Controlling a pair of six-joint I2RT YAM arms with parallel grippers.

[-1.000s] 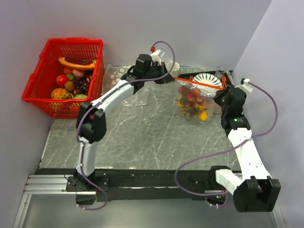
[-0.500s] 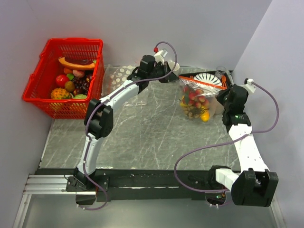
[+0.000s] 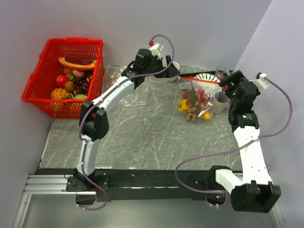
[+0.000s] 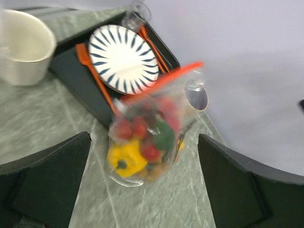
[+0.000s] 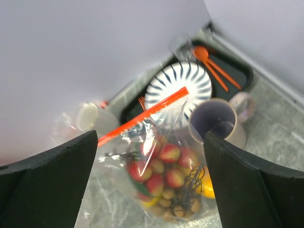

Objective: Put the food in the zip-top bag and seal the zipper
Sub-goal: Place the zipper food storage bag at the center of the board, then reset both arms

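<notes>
Two arms, both empty. The left gripper (image 3: 172,73) hangs to the left of the striped plate (image 3: 207,79), its jaws spread wide with nothing between them. The right gripper (image 3: 228,81) sits just right of the plate, jaws equally wide, also holding nothing. Neither touches the bag.

The zip-top bag (image 3: 194,101) stands on the table (image 3: 142,123) just in front of the plate, on the side toward the arm bases. It bulges with food (image 5: 164,164) — red, yellow and green pieces plus small brown ones. The zipper (image 5: 142,115) runs as one straight orange-red line across the mouth, over the plate's near rim as the wrist views show it. A mug (image 5: 216,121) stands by the plate's front-right edge, beside the bag; I cannot tell whether they touch. A red basket (image 3: 71,41) of more fruit sits well to the plate's left.

Step in hand, as I judge it: loading is done and the seal is the open item. The strip reads as a single line, but the left wrist view is blurred, and no view shows whether the tracks are pressed together end to end.

Next move calls for a check of the strip. If any length gapes, one gripper should pin the corner nearest the plate while the other pinches the strip and runs along it — lightly, since the soft, full bag could tip.
</notes>
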